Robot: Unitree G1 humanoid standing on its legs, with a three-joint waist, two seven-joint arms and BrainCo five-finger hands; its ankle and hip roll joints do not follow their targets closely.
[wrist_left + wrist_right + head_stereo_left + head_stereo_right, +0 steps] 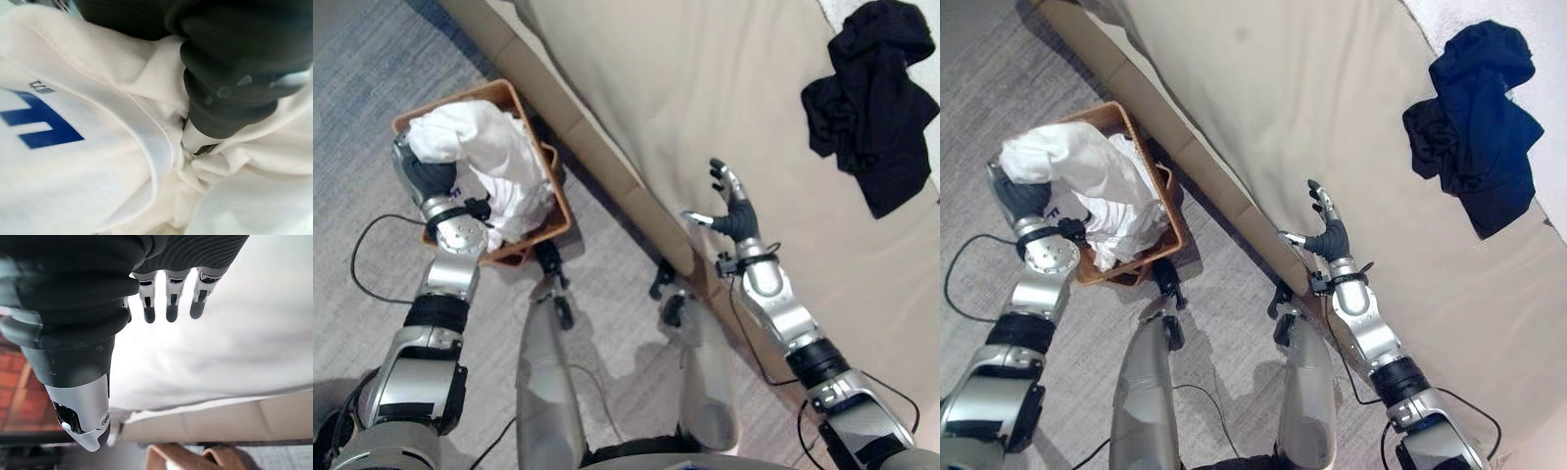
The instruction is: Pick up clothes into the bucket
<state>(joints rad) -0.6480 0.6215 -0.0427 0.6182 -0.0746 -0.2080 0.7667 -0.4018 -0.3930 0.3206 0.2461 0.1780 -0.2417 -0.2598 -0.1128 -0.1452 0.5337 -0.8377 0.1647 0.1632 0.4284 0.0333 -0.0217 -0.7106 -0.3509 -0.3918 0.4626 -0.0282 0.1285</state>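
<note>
White cotton fills the brown woven bucket [553,201] on the grey carpet [372,88]: a crumpled white garment with blue lettering [494,162] is heaped in it and rises above the rim. The left hand [429,178] is pressed into the near side of that heap, its fingers buried in the folds, and it still has hold of the cloth. The bucket stands just beside the edge of the bed with the beige sheet [705,88].

The right hand [732,208] hovers over the sheet near the bed's edge, fingers straight and spread, thumb out, holding nothing. A rumpled dark navy garment [1474,137] lies on the bed, well apart from that hand, towards the far corner.

The step in hand looks like settling the white garment into the bucket. Next would come the dark garment: the right hand needs a long reach across the sheet and a firm closing on the bunched cloth before carrying it back.
</note>
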